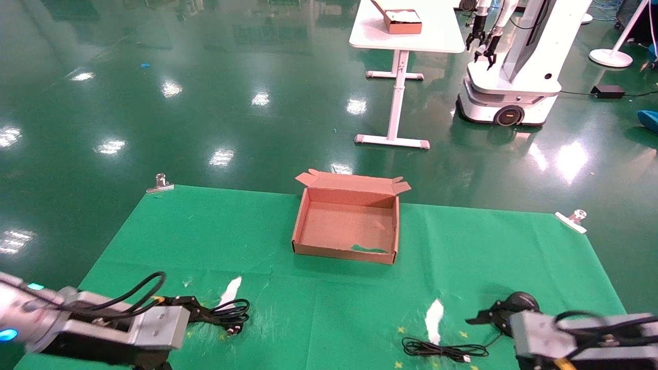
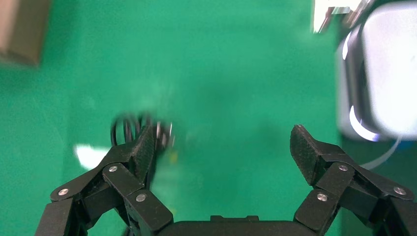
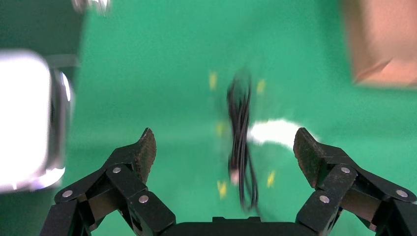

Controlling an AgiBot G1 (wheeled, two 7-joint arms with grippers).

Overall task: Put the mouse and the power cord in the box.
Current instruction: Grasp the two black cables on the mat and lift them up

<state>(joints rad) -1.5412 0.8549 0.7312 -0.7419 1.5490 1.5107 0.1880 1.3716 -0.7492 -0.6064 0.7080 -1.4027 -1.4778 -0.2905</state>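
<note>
A shallow brown cardboard box (image 1: 345, 226) sits open near the middle of the far edge of a green-covered bench (image 1: 488, 257), its lid folded back with small flaps at the corners and its floor bare apart from a green scrap by the near wall. Near the bench's near left corner, the power cord (image 1: 229, 312) lies coiled in thick black loops, its plug at the near side of the bundle. Toward the near right corner, the mouse (image 1: 520, 302) shows as a black rounded shape, partly hidden behind the right gripper (image 1: 483, 317); its thin cable (image 1: 444, 350) lies bundled just beside a white patch close to the near edge, ending in a small plug.

The left gripper (image 1: 198, 308) reaches over the near left corner with its tips still well above the cord. The left wrist view shows what the head view cannot: the pincer (image 2: 223, 147) is spread wide, released, with the blurred cord loops (image 2: 129, 129) just behind one finger (image 2: 142, 152).

The right wrist view likewise shows that pincer (image 3: 226, 152) spread wide and holding nothing, the mouse cable (image 3: 241, 142) lying on the cloth between and beyond its fingers, and a corner of the box (image 3: 381, 44) farther off. The mouse body does not appear there.

Metal clips (image 1: 160, 184) pin the cloth at the far corners.
</note>
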